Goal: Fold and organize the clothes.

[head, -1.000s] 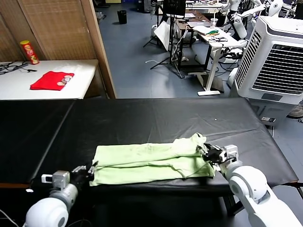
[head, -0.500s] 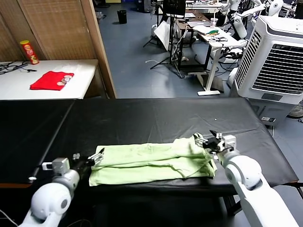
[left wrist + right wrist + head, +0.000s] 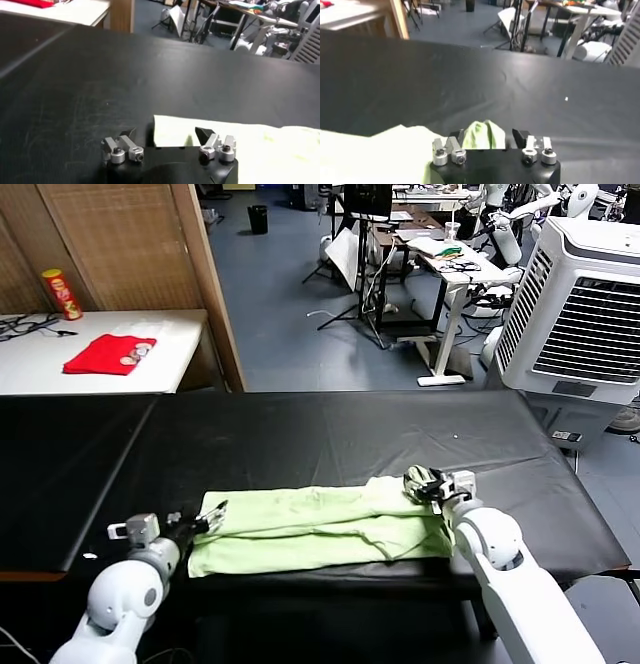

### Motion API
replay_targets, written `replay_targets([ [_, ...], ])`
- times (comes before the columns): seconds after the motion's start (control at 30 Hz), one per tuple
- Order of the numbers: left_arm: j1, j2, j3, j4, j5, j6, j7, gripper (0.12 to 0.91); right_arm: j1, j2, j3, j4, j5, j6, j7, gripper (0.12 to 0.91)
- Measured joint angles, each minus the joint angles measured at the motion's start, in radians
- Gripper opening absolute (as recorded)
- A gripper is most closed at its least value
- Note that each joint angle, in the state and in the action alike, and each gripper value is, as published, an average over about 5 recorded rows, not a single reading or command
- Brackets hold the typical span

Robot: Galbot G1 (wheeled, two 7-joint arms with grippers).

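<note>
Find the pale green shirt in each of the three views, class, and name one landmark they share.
Head view: the shirt lies lengthwise near the front edge, between both grippers.
Left wrist view: its corner sits between the left gripper's fingers.
Right wrist view: a bunched fold sits between the right gripper's fingers.
Shared landmark: the black table.

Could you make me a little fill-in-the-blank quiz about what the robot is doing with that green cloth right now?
1. The pale green shirt lies on a ____ table.
2. The right gripper has a bunched fold of the ____ between its fingers.
3. The left gripper sits at the shirt's ____ end, as the robot sees it.
4. The side table behind holds a folded ____ cloth.

Missing words: black; shirt; left; red
</note>
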Motion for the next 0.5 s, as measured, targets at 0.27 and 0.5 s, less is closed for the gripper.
replay_targets([
  [0.27,-0.003,-0.033,0.022,0.033,0.169,-0.1,0.034,0.177,-0.041,0.05,0.009,0.004,-0.038,0.072,0.073,0.165],
  [0.5,-0.007,-0.047,0.026,0.042,0.224,-0.119,0.034,0.127,-0.073,0.075,0.019,0.019,-0.035,0.081,0.079,0.168],
])
